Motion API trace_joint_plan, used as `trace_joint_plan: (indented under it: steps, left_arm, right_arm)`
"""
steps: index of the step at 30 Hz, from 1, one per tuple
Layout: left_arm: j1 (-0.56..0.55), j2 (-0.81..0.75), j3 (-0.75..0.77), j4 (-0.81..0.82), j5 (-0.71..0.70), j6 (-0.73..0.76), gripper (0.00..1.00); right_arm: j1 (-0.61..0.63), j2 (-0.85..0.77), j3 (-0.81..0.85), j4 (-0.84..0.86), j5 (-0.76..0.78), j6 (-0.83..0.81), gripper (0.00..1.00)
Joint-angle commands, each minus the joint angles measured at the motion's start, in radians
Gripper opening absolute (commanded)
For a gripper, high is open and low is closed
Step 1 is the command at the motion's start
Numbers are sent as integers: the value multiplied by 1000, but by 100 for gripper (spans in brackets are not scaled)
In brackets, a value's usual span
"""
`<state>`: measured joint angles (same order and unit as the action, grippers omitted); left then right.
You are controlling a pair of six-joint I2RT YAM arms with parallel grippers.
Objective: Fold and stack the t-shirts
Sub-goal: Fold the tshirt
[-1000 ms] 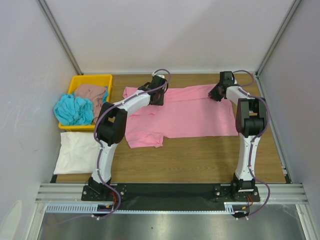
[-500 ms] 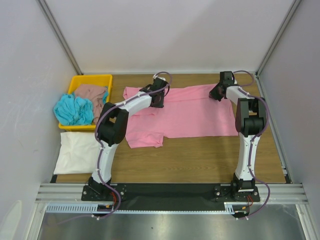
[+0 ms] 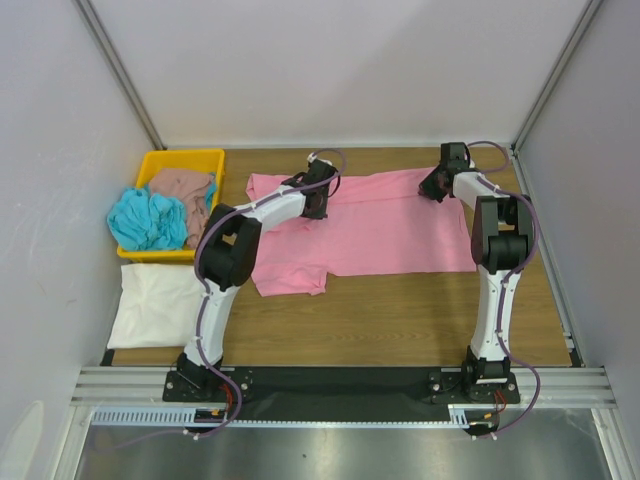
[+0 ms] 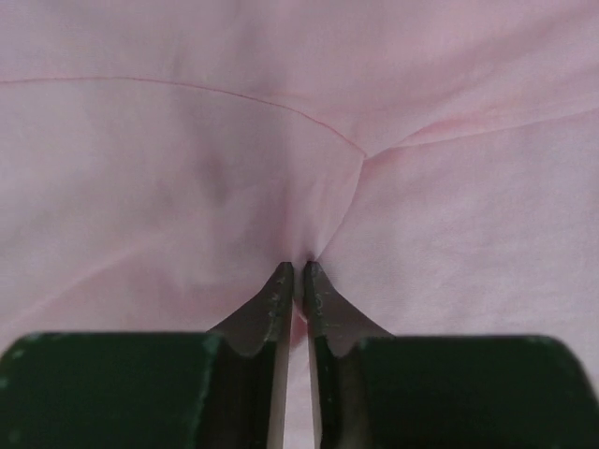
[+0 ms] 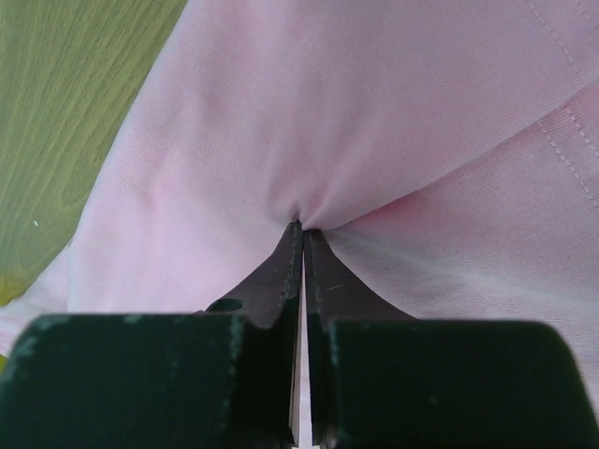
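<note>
Pink soft cloth t-shirt [image 3: 390, 235] is pinched a little in from its far edge by the left claw [image 4: 298, 268] and right claw [image 5: 301, 230]. Lift both evenly, keeping it taut.

Pink t-shirt [image 3: 390, 230]: plain cloth, no print or tag legible in any view.
Yellow tray [image 3: 185, 155]: upper left of the overhead frame, no marking legible.
Signs, numbers, brands: none readable.
</note>
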<state>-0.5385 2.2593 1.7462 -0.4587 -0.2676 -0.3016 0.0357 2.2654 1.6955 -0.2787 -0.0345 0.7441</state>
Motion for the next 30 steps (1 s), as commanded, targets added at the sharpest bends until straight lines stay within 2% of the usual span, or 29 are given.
trace_joint_plan:
  steps: [1, 3, 14, 30]
  left_arm:
    - [-11, -3, 18, -1, -24, -8, 13]
    - [-11, -9, 19, -1, -25, -8, 0]
    - [-9, -122, 12, -47, 11, 15, 0]
    - [11, -173, -33, -81, 83, -22, 0]
  right_arm:
    - [-5, -58, 36, 3, 2, 0, 0]
    - [-7, -63, 38, 3, 2, -2, 0]
    - [-11, -93, 32, -16, -2, -5, 0]
    - [-20, -141, -37, -37, 4, -11, 0]
